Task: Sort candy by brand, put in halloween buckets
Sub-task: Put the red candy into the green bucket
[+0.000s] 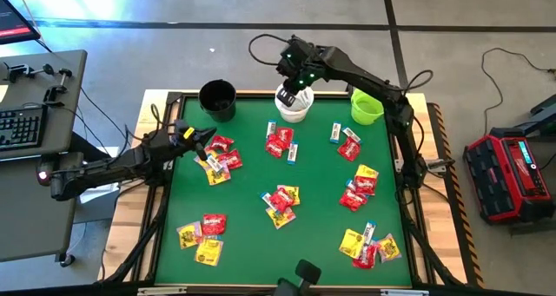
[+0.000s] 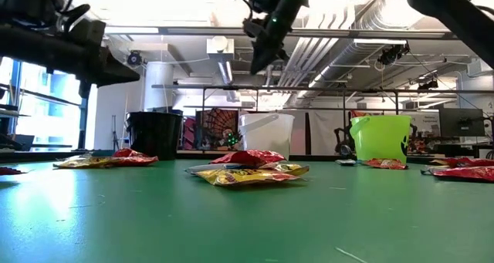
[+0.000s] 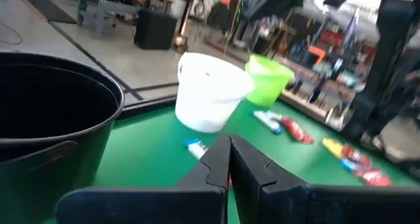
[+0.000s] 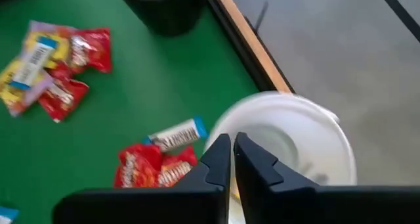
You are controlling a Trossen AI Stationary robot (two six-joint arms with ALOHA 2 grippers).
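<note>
Right gripper (image 1: 294,85) hangs over the white bucket (image 1: 294,105) at the far edge of the worktop (image 1: 252,209), jaws pressed together with nothing visible between them in its wrist view; the bucket floor there looks pale and blurred, so what lies inside cannot be told. Left gripper (image 1: 201,145) sits raised by the red-and-yellow candy pile (image 1: 219,160) near the black bucket (image 1: 217,99), jaws also pressed together, empty as far as its wrist view shows. Lime green bucket (image 1: 367,108) stands at the far right; most candy is spread over the worktop in mixed clusters. Risks: the clusters overlap red, yellow and slim white-and-blue packets (image 1: 335,133), so a pinch likely lifts two brands at once or drags a neighbour, and the wrong brand lands in a bucket. Flat slick wrappers probably slip from closed jaws on the lift. The buckets look light and unanchored, so a low pass by the right arm could tip the white one off the far edge. The white-and-blue packet (image 4: 176,134) beside the white bucket lies close to its wall, so a descent there may clip the rim. Both arms reaching for the middle clusters could cross paths.
</note>
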